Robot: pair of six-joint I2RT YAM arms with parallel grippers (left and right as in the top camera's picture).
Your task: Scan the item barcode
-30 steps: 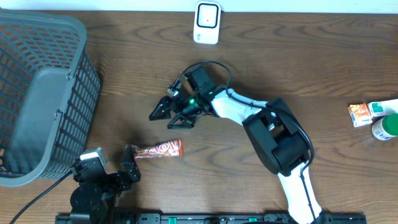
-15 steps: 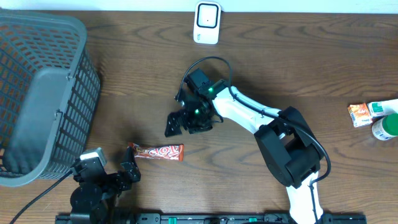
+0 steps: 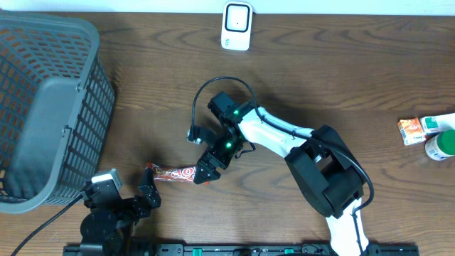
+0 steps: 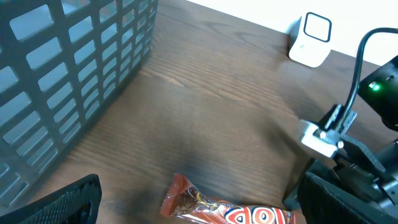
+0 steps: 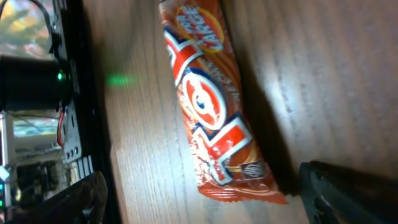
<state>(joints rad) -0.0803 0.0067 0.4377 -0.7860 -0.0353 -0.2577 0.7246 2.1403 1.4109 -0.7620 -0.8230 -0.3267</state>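
The item is a red and orange candy bar (image 3: 175, 173) lying flat near the table's front edge, left of centre. My right gripper (image 3: 205, 173) is open and low over the bar's right end. In the right wrist view the crimped end of the candy bar (image 5: 211, 112) lies between the spread fingers (image 5: 348, 193) of the right gripper (image 5: 214, 202). My left gripper (image 3: 146, 196) is open just in front of the bar's left end; its wrist view shows the candy bar (image 4: 230, 213) on the table below its fingers (image 4: 62, 202). A white scanner (image 3: 237, 26) stands at the back centre. No barcode shows.
A large grey mesh basket (image 3: 43, 107) fills the left side and looms in the left wrist view as the basket (image 4: 62, 68). An orange packet (image 3: 410, 131), a white and green box (image 3: 437, 122) and a green-capped bottle (image 3: 442, 146) sit at the far right edge.
My right arm has swung forward and down from the table's middle to the candy bar's right end. The bar has shifted slightly. The left arm has not moved.
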